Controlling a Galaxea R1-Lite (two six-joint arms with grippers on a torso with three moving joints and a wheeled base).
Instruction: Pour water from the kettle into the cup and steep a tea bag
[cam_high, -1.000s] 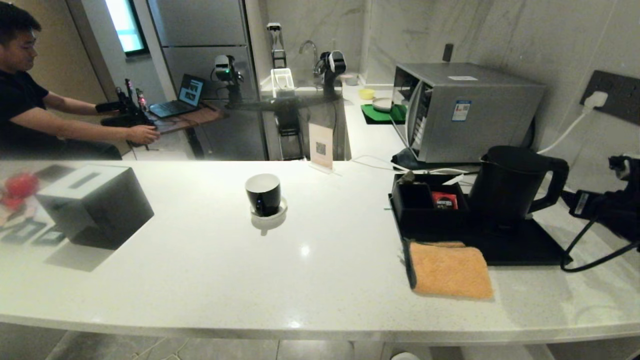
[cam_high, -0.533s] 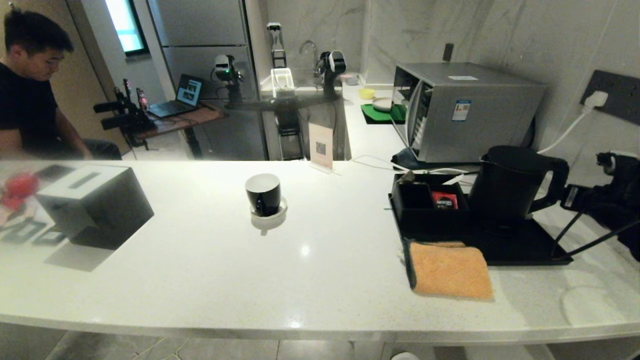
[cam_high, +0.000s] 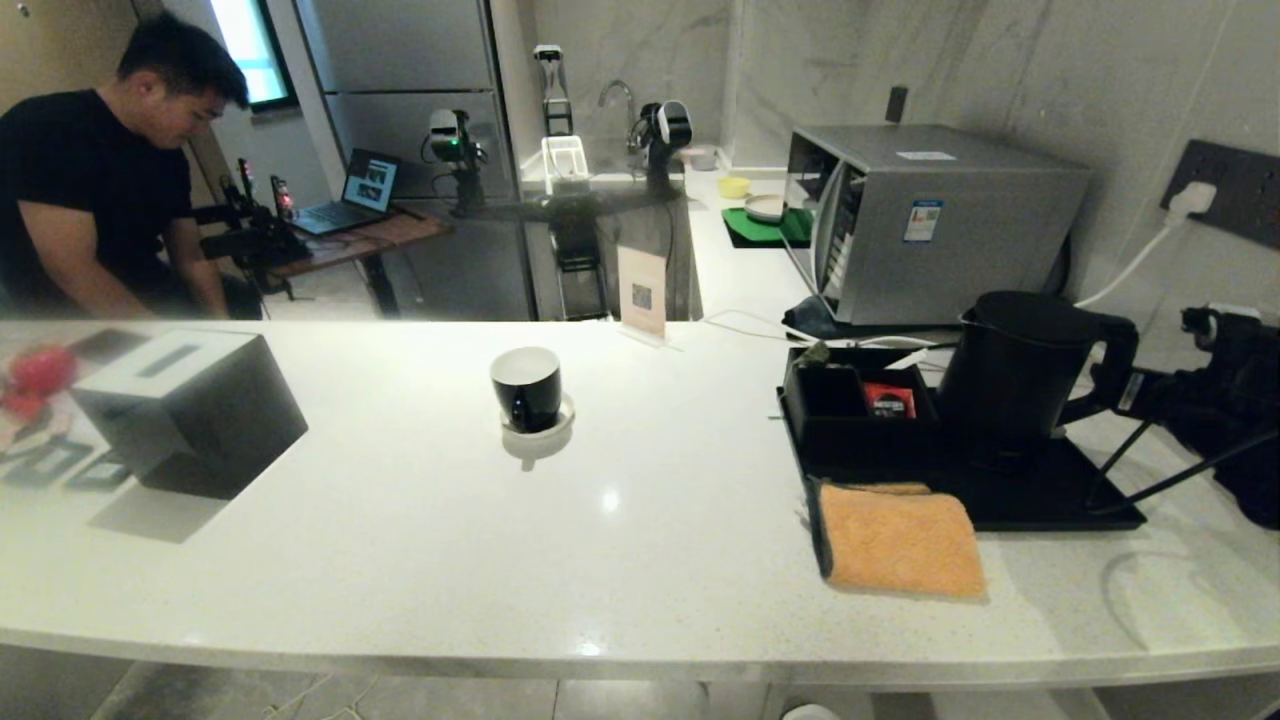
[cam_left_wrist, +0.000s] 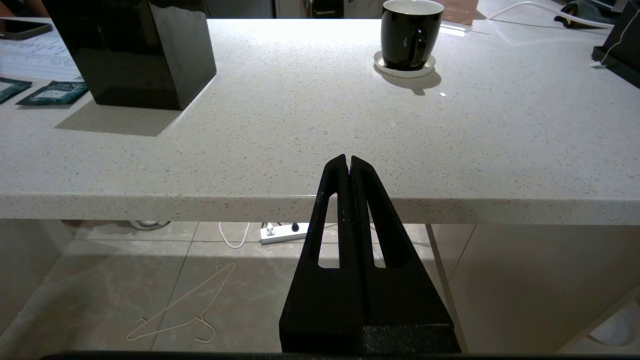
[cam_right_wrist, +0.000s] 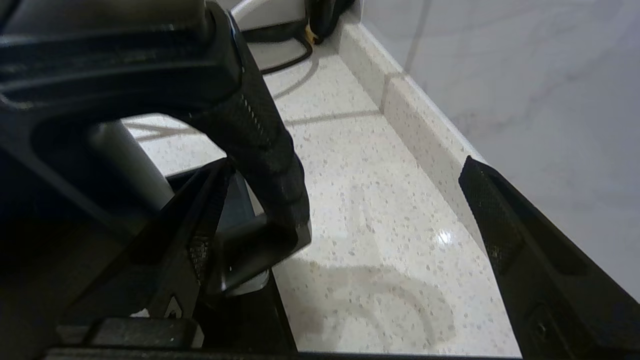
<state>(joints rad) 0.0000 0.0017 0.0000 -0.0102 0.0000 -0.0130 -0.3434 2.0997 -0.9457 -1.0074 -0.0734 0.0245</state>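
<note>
The matte black kettle (cam_high: 1010, 370) stands on a black tray (cam_high: 1060, 505) at the right of the counter, handle (cam_high: 1118, 360) facing right. My right gripper (cam_high: 1125, 392) reaches in from the right edge. In the right wrist view it (cam_right_wrist: 345, 220) is open wide, with the kettle handle (cam_right_wrist: 260, 145) between its fingers, close against one finger (cam_right_wrist: 205, 235). The black cup (cam_high: 527, 388) sits on a white saucer (cam_high: 545, 430) mid-counter. A small greyish tea bag (cam_high: 815, 352) lies on the back corner of the black box. No water shows. My left gripper (cam_left_wrist: 348, 161) is shut, parked in front of the counter's front edge.
A black box (cam_high: 850, 415) holding a red sachet and an orange cloth (cam_high: 900, 540) share the tray. A microwave (cam_high: 930, 220) stands behind; the wall (cam_right_wrist: 525, 75) runs close beside my right gripper. A tissue box (cam_high: 190, 410) and sachets (cam_high: 60, 465) lie left. A person (cam_high: 100, 190) sits beyond.
My right gripper has moved left up to the kettle handle and its jaws have spread wider. The person in the background has shifted to the right. The kettle and cup have not moved.
</note>
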